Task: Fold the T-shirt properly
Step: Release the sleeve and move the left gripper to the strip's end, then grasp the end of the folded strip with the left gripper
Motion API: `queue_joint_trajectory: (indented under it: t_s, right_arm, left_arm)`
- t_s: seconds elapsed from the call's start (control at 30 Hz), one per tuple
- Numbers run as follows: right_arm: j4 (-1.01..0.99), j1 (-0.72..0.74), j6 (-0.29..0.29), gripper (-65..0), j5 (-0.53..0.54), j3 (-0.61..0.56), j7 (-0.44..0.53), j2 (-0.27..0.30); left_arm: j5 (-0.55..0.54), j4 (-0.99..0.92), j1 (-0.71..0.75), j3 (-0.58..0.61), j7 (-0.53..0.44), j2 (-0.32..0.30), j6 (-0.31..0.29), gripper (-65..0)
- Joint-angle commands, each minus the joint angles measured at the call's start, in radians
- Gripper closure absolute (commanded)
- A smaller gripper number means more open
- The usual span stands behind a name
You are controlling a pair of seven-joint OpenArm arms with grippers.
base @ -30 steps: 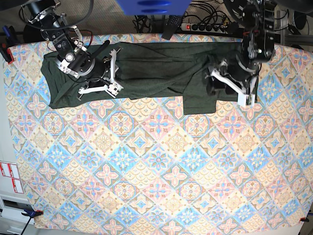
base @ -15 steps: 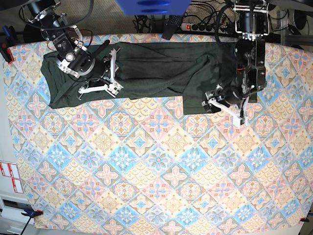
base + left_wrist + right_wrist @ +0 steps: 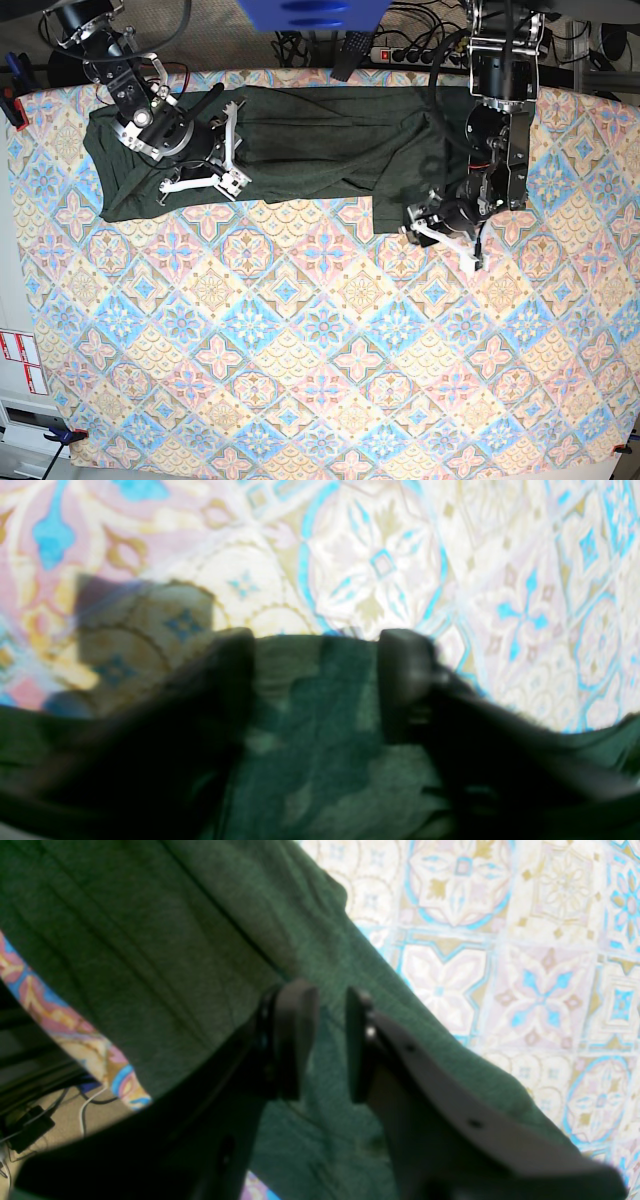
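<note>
The dark olive-green T-shirt (image 3: 320, 140) lies spread along the back of the patterned table (image 3: 320, 330), with one flap hanging forward at its right. My left gripper (image 3: 432, 232) is at that flap's lower right corner. In the blurred left wrist view its jaws (image 3: 315, 680) stand apart over the T-shirt's edge (image 3: 320, 740), with green cloth showing between the fingers. My right gripper (image 3: 232, 150) rests over the shirt's left part. In the right wrist view the right gripper (image 3: 327, 1040) shows a narrow gap above the fabric (image 3: 150, 940), with nothing plainly pinched.
A power strip with cables (image 3: 420, 52) and a blue object (image 3: 310, 12) lie beyond the table's back edge. A red clamp (image 3: 12, 105) sits at the back left corner. The patterned cloth covers the whole front of the table.
My left gripper has moved forward and leftward from the shirt's right end to the flap's lower corner, and its jaws have narrowed. The right arm has stayed still.
</note>
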Motion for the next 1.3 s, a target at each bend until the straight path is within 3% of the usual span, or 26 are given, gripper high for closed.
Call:
queue_joint_trajectory:
  t_s: [0.0,0.07,0.1,0.33,0.57,0.77,1.0,1.27]
  right_arm:
    - [0.016,0.006,-0.001,-13.9,0.005,0.007,0.014,0.009]
    - [0.016,0.008,-0.001,-13.9,0.005,0.007,0.014,0.009]
    - [0.016,0.009,-0.001,-13.9,0.005,0.007,0.014,0.009]
    - [0.016,0.006,-0.001,-13.9,0.005,0.007,0.014,0.009]
    - [0.016,0.005,-0.001,-13.9,0.005,0.007,0.014,0.009]
    - [0.016,0.005,-0.001,-13.9,0.005,0.007,0.014,0.009]
    - [0.016,0.006,-0.001,-13.9,0.005,0.004,0.014,0.009]
    - [0.017,0.003,-0.001,-13.9,0.005,-0.001,0.014,0.009]
  left_arm:
    - [-0.009,0.004,-0.001,0.022,0.032,0.002,-0.001,-17.0]
    - [-0.011,0.015,-0.001,0.033,0.032,0.002,-0.009,-3.5]
    - [-0.011,0.030,0.002,0.031,0.032,0.002,-0.015,0.0]
    - [-0.009,0.228,0.084,0.010,0.038,-0.040,-0.015,0.0]
    - [0.000,0.476,0.266,-0.185,0.041,-0.047,-0.015,0.0]
    - [-0.009,0.647,0.446,-0.321,0.033,-0.089,-0.020,0.0]
    - [0.000,0.665,0.510,-0.476,0.033,-0.089,-0.021,0.0]
    - [0.000,0.647,0.502,-0.469,0.041,-0.141,-0.021,-2.4]
